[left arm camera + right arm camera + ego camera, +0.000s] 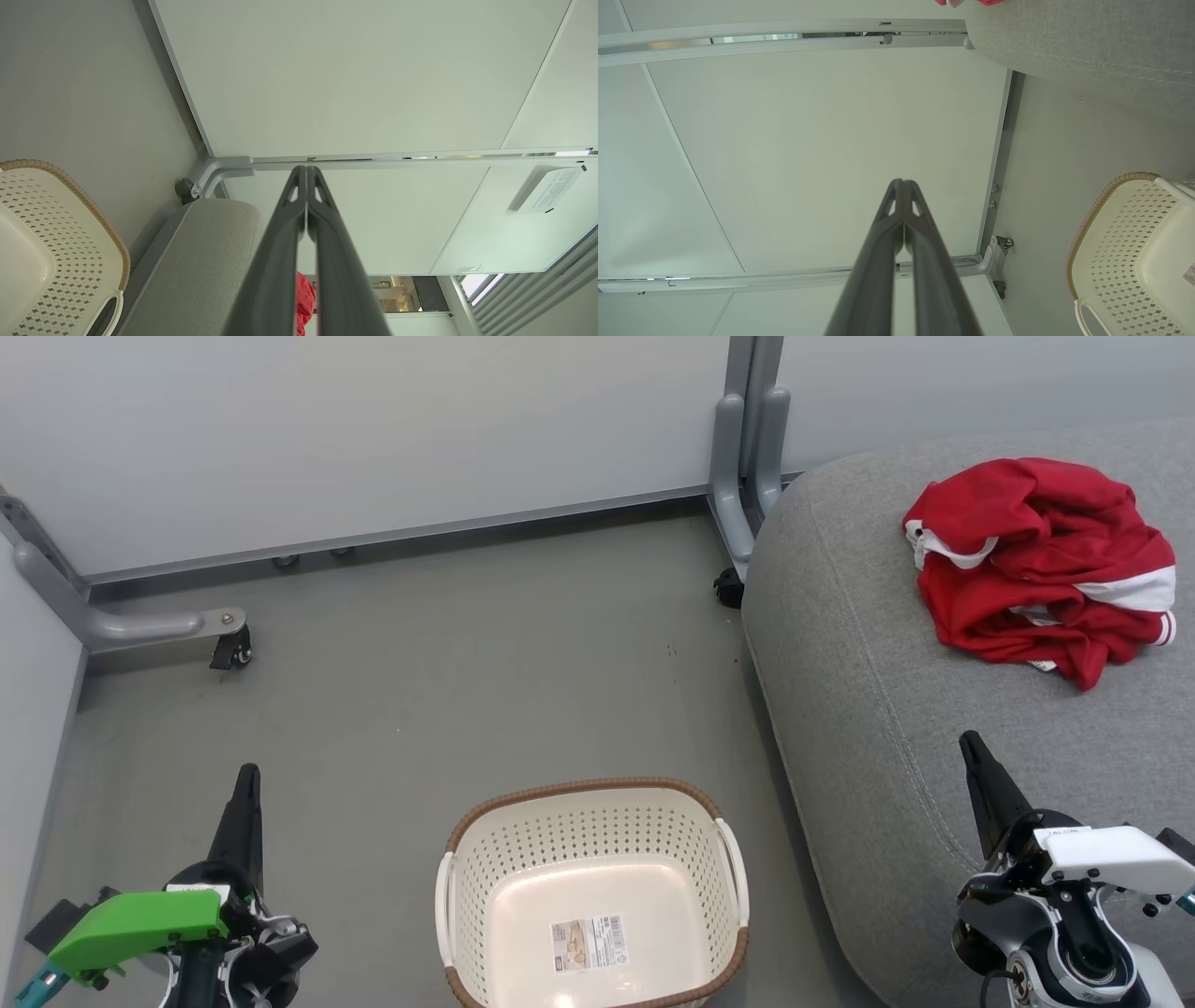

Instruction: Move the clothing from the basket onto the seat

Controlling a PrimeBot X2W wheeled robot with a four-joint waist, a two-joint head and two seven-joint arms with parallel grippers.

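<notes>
The red clothing, with white bands, lies crumpled on the grey seat at the upper right of the head view. On the floor at bottom centre stands the cream basket, holding nothing but a paper label. My left gripper is shut at the lower left, left of the basket, holding nothing. My right gripper is shut over the seat's front part, below the clothing, also holding nothing. The left wrist view shows the left gripper, the basket, the seat and a sliver of clothing.
Pale partition panels on castored grey feet wall in the grey floor at the back and left. A second foot with a castor stands by the seat's far corner. The right wrist view shows the basket and the seat.
</notes>
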